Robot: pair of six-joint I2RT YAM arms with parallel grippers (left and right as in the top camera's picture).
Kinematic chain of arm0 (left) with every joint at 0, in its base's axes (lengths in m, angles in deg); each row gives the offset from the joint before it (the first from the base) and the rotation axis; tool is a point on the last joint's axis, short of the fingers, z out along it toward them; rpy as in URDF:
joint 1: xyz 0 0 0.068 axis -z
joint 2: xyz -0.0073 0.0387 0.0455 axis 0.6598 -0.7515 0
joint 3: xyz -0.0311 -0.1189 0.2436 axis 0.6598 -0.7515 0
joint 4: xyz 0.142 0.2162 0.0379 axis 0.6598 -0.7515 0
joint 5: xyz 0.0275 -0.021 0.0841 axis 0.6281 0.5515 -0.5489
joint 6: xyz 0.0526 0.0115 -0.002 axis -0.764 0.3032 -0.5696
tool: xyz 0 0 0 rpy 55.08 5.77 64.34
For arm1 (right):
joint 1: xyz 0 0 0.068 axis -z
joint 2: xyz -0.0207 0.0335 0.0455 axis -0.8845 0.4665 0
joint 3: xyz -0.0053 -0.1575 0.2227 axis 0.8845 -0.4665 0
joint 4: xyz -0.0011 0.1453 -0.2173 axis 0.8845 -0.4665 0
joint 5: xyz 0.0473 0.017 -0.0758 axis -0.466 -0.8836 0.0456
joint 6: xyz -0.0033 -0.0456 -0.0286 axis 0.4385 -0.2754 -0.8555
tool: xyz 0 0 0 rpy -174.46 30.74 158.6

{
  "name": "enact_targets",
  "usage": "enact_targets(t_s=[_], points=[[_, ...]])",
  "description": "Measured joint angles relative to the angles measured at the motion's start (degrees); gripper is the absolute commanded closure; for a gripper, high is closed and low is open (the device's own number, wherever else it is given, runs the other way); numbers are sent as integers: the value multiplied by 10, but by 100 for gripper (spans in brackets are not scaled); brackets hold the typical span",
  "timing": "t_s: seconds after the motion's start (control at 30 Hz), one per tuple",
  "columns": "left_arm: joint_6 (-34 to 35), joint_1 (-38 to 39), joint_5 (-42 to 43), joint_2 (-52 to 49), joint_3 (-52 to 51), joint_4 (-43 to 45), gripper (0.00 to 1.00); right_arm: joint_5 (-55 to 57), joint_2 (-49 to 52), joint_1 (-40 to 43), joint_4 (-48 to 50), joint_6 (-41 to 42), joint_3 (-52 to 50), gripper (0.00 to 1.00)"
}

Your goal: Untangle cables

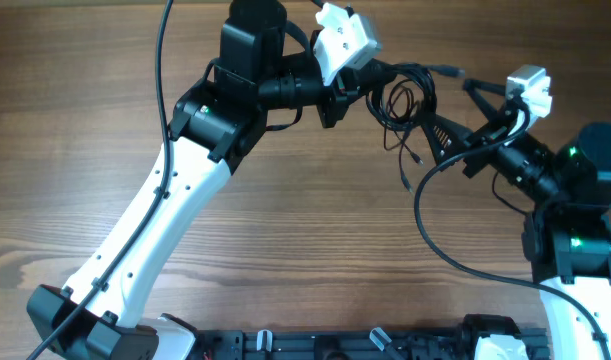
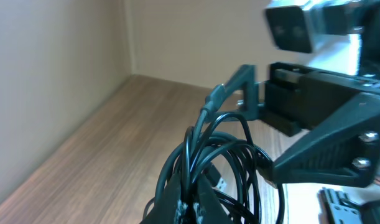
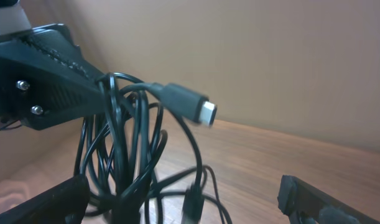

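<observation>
**Between our two pincers: one dangling cable bunch**

Just off the tips of our left pincer (image 1: 373, 88) sits the whole clump of cables (image 1: 403, 100). That pincer looks clamped tight on the bunch and holds it up. We can't tell whether the lowest strands touch the counter (image 1: 285, 230).

Our right pincer (image 1: 450, 103) is spread wide with nothing in it. The clump lies straight ahead of it, just past its tips, so it's the free arm and the near one for the next grab.

From the right wrist, the loops hang mostly up-and-down below the left pincer's serrated finger (image 3: 59, 87). One plug end (image 3: 199, 107) pokes out sideways toward the right pincer, roughly level. We reckon the coiled loops are the obvious bit to pinch and draw away from the left pincer.

Stuff-wise, it's thin, glossy black wire, floppy and coiled in overlapping loops. The moulded plug is chunkier, with a bright metal tip. A couple of loose tails (image 1: 410, 165) trail out from the clump. Counter's matte wood grain.
</observation>
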Motion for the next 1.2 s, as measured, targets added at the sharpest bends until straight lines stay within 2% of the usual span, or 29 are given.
enact_targets(t_s=[0.17,0.2,0.27,0.3,0.37,0.43,0.5,0.57,0.63,0.73,0.77,0.8,0.9,1.0,1.13,1.17,1.2], points=[[-8,0,37,0,0,0,96,-56,9,0,34,-2,0,1],[-10,1,43,0,0,0,96,-64,10,0,34,-2,0,7],[-14,6,54,0,0,0,96,-72,10,0,34,0,0,35],[-16,10,57,0,0,0,96,-76,10,0,34,-2,0,52],[-16,16,61,0,0,2,96,-80,10,0,34,-2,0,77],[-16,19,61,0,0,5,96,-83,10,0,34,-1,0,96],[-16,19,58,0,0,9,94,-87,10,0,34,-2,0,96],[-16,19,48,0,0,10,87,-90,10,0,34,-2,0,96],[-19,20,40,0,0,11,86,-89,11,0,34,-2,0,96],[-20,20,28,2,0,12,51,-89,13,0,34,-2,0,96],[-21,20,28,2,0,12,23,-89,13,0,33,-2,0,96],[-18,20,23,3,0,12,0,-88,13,0,33,-2,0,96],[-18,20,7,4,0,10,0,-66,14,0,33,7,0,96],[25,19,-36,4,0,8,0,-28,14,0,33,34,0,96],[157,4,-89,4,0,8,0,25,14,0,60,94,0,96],[224,-5,-95,4,0,7,0,28,15,0,70,103,0,96],[250,-7,-96,4,0,7,0,30,15,0,79,114,0,96]])
